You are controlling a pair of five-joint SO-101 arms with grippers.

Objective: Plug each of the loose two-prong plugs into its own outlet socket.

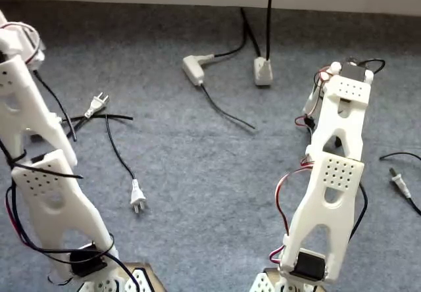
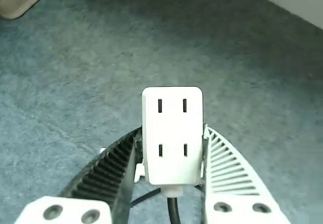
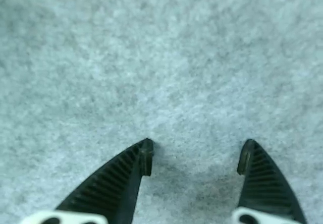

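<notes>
Outlet socket (image 2: 172, 118), clamped inside left end effector (image 2: 171, 131)

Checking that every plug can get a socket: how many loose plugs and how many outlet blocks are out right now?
Loose plugs: 3
Outlet blocks: 3, one held in the left gripper
Total: 6
</notes>
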